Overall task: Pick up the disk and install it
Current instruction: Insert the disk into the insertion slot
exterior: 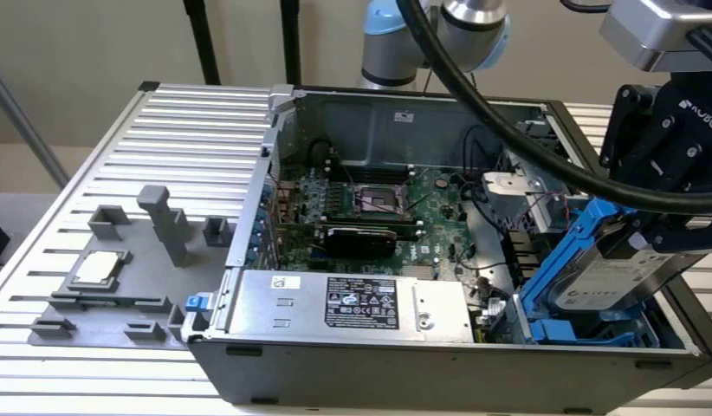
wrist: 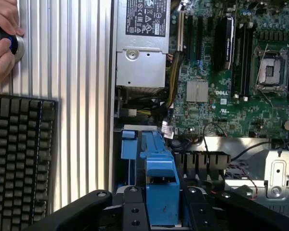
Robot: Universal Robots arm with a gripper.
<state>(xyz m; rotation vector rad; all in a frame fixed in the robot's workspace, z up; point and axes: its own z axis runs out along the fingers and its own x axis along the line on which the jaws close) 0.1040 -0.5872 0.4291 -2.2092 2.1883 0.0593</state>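
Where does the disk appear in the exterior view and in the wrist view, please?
Exterior view: the disk stands tilted at the exterior view's right, gripped by the tool.
Wrist view: the disk's blue frame sits between the tool's fingers.
Shared landmark: the silver power supply.

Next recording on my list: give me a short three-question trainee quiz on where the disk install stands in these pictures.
1. True or false: the pincer is shut on the disk.
2. Relative to the computer case, the disk is: A) outside it, lying flat; B) at its end on the exterior view's right, tilted; C) at its end on the exterior view's left, upright.
3. Fill in: on the grey fixture beside the case lies a small square silver ____.
Key: 1 true; 2 B; 3 chip.
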